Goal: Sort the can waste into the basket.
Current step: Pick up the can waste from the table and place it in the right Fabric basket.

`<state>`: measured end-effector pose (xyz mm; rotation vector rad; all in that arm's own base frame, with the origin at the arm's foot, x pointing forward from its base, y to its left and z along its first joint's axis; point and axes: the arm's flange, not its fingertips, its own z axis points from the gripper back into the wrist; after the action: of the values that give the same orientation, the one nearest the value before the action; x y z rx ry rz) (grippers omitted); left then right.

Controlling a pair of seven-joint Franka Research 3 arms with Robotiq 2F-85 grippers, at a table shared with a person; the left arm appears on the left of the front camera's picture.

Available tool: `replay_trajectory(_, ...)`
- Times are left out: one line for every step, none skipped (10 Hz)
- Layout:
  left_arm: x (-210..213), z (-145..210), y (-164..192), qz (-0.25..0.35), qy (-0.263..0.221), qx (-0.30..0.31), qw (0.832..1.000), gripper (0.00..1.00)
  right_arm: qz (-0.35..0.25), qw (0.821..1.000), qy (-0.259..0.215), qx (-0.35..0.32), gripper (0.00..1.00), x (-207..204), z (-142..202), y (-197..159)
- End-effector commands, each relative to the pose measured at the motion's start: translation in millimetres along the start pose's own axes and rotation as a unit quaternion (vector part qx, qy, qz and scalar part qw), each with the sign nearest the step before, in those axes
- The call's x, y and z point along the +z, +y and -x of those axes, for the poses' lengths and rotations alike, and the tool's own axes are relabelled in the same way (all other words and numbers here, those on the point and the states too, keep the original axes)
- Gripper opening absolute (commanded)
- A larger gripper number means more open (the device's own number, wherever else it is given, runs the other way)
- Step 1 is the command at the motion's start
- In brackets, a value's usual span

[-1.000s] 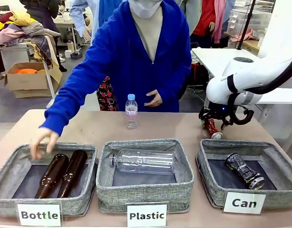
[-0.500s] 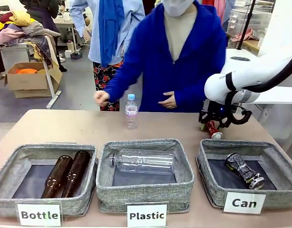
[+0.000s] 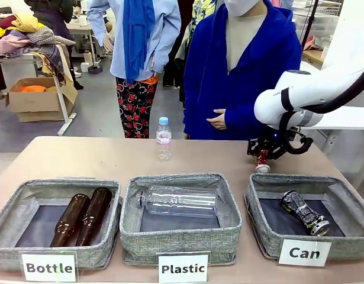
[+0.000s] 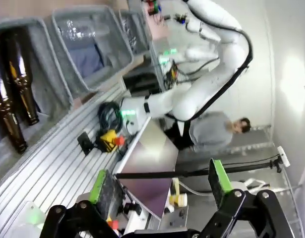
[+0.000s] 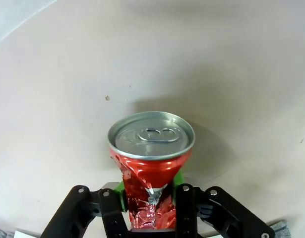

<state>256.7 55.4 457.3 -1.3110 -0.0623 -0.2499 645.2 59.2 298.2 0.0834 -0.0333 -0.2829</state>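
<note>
Crumpled red can (image 5: 151, 173) is being pinched by right gripper (image 5: 151, 198) just beyond the Can basket (image 3: 257, 195); dented wall may slip during lift; left gripper (image 4: 159, 191) is being held open.

My front camera looks across the table (image 3: 110, 157) toward twelve o'clock. My right wrist camera stares straight down, close on the red can (image 5: 150, 168). My left wrist camera tilts away, sharing the brown bottles (image 4: 11, 84).

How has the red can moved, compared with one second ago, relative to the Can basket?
Yes. The red can lay tilted with its silver end near the Can basket's far rim; now it hangs more upright, about as close to that rim, clamped in the right hand.
</note>
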Motion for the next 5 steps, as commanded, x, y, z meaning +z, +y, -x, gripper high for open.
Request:
replay_trajectory(-66.6, -8.9, 25.5, -0.019, 0.059, 0.015, 0.998, 1.00, -0.027, 1.000, 0.012, -0.001, 0.00, 6.8, -1.1, -1.7)
replay_trajectory(-91.9, -14.3, 31.2, -0.020, 0.100, 0.017, 0.995, 1.00, -0.033, 0.999, 0.009, 0.000, 0.00, 12.4, 1.7, -3.9)
replay_trajectory(-114.8, -18.9, 35.2, -0.035, 0.116, 0.022, 0.992, 1.00, -0.044, 0.999, 0.007, 0.003, 0.00, 20.5, 0.8, -6.7)
replay_trajectory(-130.9, -21.8, 37.4, -0.035, 0.118, 0.028, 0.992, 1.00, -0.054, 0.998, 0.005, 0.010, 0.00, 31.1, 1.7, -9.5)
replay_trajectory(-85.2, -38.1, 26.4, -0.029, 0.110, 0.022, 0.993, 1.00, -0.080, 0.996, 0.006, 0.026, 0.00, 50.0, 6.4, -14.2)
